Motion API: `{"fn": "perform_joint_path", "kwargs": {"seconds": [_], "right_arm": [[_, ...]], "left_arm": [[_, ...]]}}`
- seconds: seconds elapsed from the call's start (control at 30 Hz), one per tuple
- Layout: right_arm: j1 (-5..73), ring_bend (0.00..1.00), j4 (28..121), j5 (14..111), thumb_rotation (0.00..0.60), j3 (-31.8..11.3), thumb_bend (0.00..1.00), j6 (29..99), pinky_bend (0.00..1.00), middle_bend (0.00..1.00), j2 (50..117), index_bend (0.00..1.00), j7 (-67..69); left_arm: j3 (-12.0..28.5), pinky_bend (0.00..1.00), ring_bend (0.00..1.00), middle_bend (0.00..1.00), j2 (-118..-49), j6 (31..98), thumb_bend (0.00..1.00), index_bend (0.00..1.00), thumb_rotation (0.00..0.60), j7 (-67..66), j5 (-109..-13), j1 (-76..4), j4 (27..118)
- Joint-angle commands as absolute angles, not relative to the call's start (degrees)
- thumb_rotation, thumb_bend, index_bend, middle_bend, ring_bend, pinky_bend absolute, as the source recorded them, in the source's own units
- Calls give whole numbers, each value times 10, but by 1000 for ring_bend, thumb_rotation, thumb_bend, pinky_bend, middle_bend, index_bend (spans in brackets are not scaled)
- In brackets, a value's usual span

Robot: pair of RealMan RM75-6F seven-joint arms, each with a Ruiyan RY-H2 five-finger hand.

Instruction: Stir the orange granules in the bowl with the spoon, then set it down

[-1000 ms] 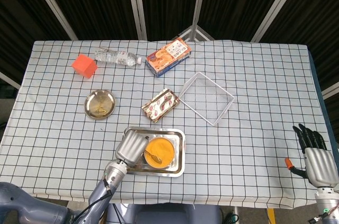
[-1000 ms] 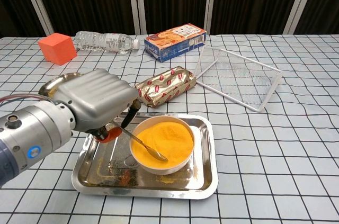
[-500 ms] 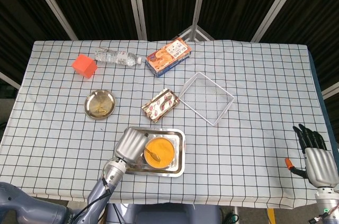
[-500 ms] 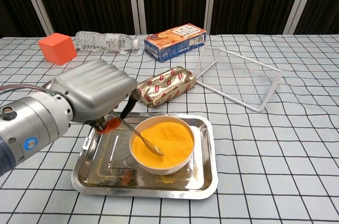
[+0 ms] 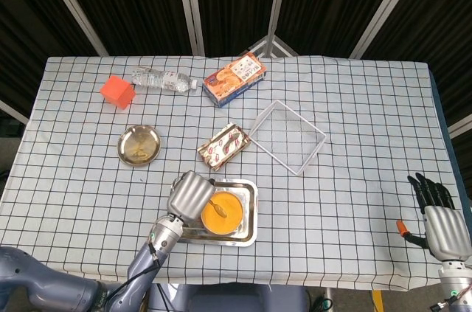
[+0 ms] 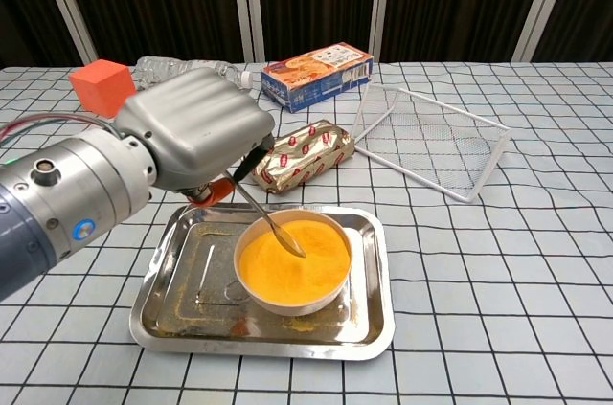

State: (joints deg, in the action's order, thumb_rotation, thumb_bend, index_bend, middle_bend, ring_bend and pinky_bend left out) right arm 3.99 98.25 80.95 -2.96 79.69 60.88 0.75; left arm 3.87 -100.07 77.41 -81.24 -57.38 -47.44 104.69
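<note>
A white bowl (image 6: 292, 268) (image 5: 222, 212) full of orange granules stands in a steel tray (image 6: 182, 295) (image 5: 251, 194) near the table's front edge. My left hand (image 6: 196, 132) (image 5: 190, 194) hovers over the tray's far left side and grips a metal spoon (image 6: 271, 223) by its handle. The spoon slants down to the right, its tip resting in the granules at the middle of the bowl. At the table's front right corner, my right hand (image 5: 440, 220) is open, fingers apart, holding nothing.
Behind the tray lie a red-gold foil packet (image 6: 302, 153), a white wire-mesh basket (image 6: 431, 142), a snack box (image 6: 318, 74), a water bottle (image 6: 187, 70) and an orange cube (image 6: 101, 86). A small brass dish (image 5: 139, 144) sits left of the packet.
My left hand has risen and shifted toward the far side of the tray. The spoon tip has travelled from the bowl's near side to its middle through the granules. The right hand stayed still.
</note>
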Motion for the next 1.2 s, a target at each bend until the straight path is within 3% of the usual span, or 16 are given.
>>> {"fn": "perform_joint_path", "kwargs": {"seconds": [0.03, 0.43, 1.2], "right_arm": [[40, 0, 983, 809, 600, -30, 360, 796, 0, 0, 608, 0, 9], [40, 0, 983, 811, 600, -29, 360, 796, 0, 0, 607, 0, 10], [42, 0, 986, 811, 600, -29, 360, 791, 0, 0, 606, 0, 17]], "left_arm": [[44, 953, 934, 967, -1004, 773, 984, 800, 600, -852, -541, -486, 1065], [59, 957, 936, 973, -1029, 828, 986, 818, 600, -979, -420, -520, 1121], [123, 1000, 979, 991, -1100, 874, 1000, 836, 600, -942, -346, -563, 1048]]}}
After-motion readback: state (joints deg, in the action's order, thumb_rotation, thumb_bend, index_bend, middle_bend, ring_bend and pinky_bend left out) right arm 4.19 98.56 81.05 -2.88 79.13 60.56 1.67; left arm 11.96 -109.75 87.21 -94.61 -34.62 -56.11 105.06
